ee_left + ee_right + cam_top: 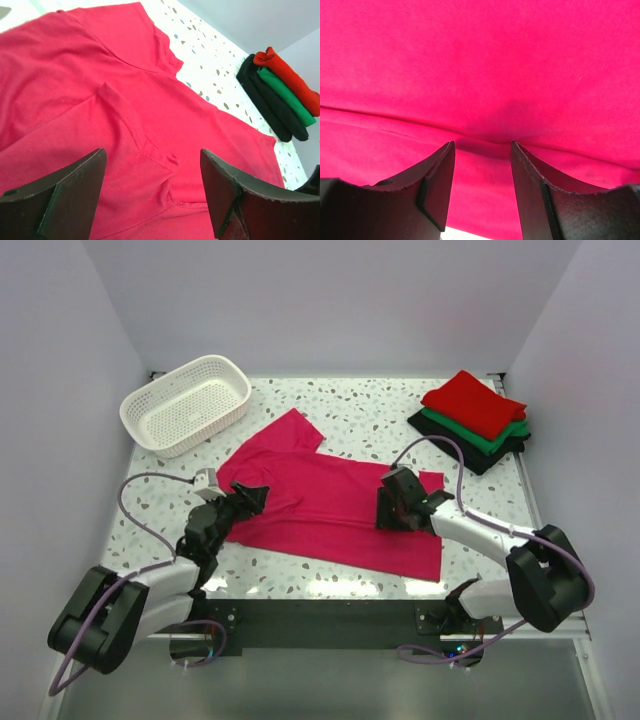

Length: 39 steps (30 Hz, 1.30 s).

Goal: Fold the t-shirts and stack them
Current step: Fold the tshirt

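The magenta-pink t-shirt (330, 505) lies partly folded across the middle of the table. My left gripper (248, 498) is open at its left edge; in the left wrist view (152, 187) the jaws stand wide apart over a folded sleeve seam (145, 145). My right gripper (392, 508) is open and low on the shirt's right part; in the right wrist view (482, 150) the jaws straddle a fold ridge of the pink cloth (480, 75). Folded red (474, 403), green (495, 437) and black (480, 455) shirts are stacked at the back right.
A white lattice basket (186, 403) stands at the back left. The table (360, 415) is speckled white, walled on three sides. The folded stack also shows in the left wrist view (282, 95).
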Motion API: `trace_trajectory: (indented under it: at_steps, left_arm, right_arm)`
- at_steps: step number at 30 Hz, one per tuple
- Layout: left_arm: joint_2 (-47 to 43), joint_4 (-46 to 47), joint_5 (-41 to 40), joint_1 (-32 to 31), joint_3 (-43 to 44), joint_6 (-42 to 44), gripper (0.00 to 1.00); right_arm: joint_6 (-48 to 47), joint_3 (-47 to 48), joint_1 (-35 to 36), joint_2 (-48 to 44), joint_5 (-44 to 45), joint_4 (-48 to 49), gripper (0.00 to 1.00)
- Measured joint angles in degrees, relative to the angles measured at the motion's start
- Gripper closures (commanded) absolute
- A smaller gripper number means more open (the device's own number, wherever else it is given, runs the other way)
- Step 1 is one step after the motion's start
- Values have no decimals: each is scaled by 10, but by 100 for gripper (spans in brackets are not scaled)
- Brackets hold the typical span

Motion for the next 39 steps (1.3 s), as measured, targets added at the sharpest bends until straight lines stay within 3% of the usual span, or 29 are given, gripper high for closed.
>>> trace_trajectory:
  at_steps: [6,14,19,28,39]
  left_arm:
    - [2,-44,-11,0,17,20,17]
    - [206,11,24,0,102,24,17]
    - [266,51,39,0,111,24,17]
    - [258,111,42,0,60,23,17]
    - [186,122,35,-15,1,9,17]
  right_arm:
    - [-8,68,0,15,9,-23,47]
    - [-28,126,0,93,10,-11,47]
    - [-33,132,0,147,5,0,47]
    - [-33,113,0,153,-1,33,48]
    - [-9,5,3,47,-5,60,48]
